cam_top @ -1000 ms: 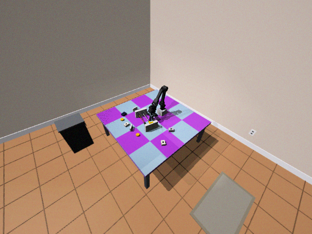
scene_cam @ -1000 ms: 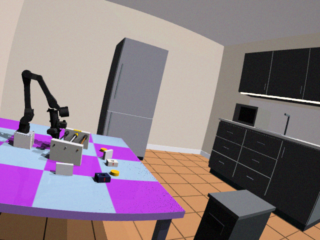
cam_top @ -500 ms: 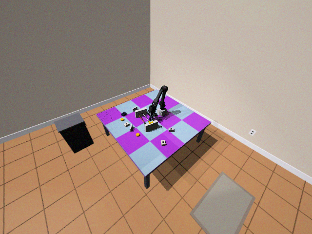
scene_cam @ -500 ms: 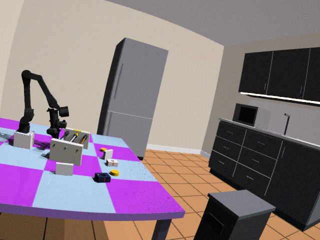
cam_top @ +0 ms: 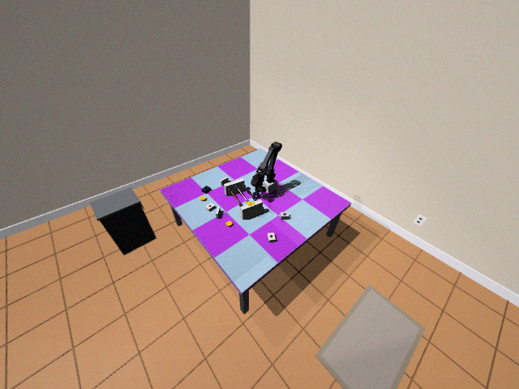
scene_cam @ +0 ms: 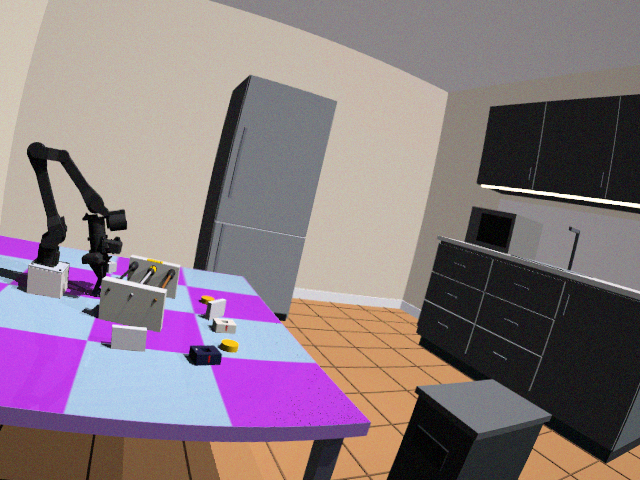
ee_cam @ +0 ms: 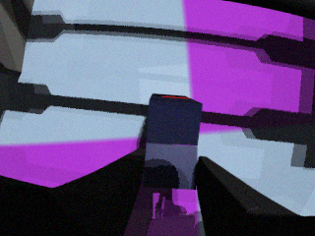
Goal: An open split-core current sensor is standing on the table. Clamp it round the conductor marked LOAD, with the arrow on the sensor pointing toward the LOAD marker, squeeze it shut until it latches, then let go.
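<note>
My gripper [cam_top: 255, 193] [scene_cam: 98, 292] [ee_cam: 171, 160] points down on the robot's side of the conductor stand and is shut on the navy current sensor [ee_cam: 174, 123]. A thin red mark shows along the sensor's far edge; its arrow and jaw opening are not readable. The stand [cam_top: 252, 211] [scene_cam: 131, 310] carries a black conductor [scene_cam: 128, 271] nearest my gripper, a white one [scene_cam: 147, 275] in the middle and an orange one [scene_cam: 166, 280]. A yellow marker [scene_cam: 154, 261] sits on the far panel by the white conductor; its lettering is unreadable. No conductor shows clearly inside the sensor.
Another navy block [cam_top: 206, 190] [scene_cam: 205, 354] with a red stripe stands beyond the stand. Yellow discs [cam_top: 229, 224] [scene_cam: 229, 345], several small white blocks [cam_top: 271, 237] [scene_cam: 224, 325] and upright white plates [scene_cam: 128, 337] [scene_cam: 216, 308] stand around. Both stand panels rise close to my gripper.
</note>
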{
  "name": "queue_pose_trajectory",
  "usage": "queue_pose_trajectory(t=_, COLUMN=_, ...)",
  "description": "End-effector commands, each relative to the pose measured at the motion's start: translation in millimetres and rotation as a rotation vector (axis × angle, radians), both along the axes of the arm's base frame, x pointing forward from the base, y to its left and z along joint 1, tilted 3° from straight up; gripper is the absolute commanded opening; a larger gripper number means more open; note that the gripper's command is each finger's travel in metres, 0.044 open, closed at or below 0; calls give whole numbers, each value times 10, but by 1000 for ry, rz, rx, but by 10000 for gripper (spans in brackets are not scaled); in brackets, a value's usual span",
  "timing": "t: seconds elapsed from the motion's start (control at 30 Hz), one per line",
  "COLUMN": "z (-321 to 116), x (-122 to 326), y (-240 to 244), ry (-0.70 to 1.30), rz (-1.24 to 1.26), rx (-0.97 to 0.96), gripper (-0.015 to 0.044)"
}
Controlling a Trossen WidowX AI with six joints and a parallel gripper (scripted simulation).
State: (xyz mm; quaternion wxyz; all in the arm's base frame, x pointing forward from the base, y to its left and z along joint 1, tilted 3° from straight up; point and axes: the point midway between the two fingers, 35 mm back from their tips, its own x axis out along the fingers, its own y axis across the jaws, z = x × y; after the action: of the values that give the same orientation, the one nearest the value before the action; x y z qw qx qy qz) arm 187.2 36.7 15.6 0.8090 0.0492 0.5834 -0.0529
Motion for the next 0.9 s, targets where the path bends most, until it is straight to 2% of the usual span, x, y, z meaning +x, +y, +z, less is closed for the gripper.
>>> queue_pose_trajectory(t=0.0, z=-12, x=-70, y=-7, ry=-2, rz=-7, rx=-4, gripper=0)
queue_pose_trajectory(t=0.17, z=-34, x=-69, y=-7, ry=-2, rz=-7, rx=-4, gripper=0)
queue_pose_trajectory(t=0.53, z=-16, x=-56, y=2, ry=1, rz=0, rx=0, gripper=279)
queue_pose_trajectory(t=0.7, z=0, x=-59, y=4, ry=1, rz=-1, rx=0, gripper=279)
queue_pose_trajectory(t=0.87, z=437, x=-220, y=19, ry=0, rz=-6, rx=-3, gripper=279)
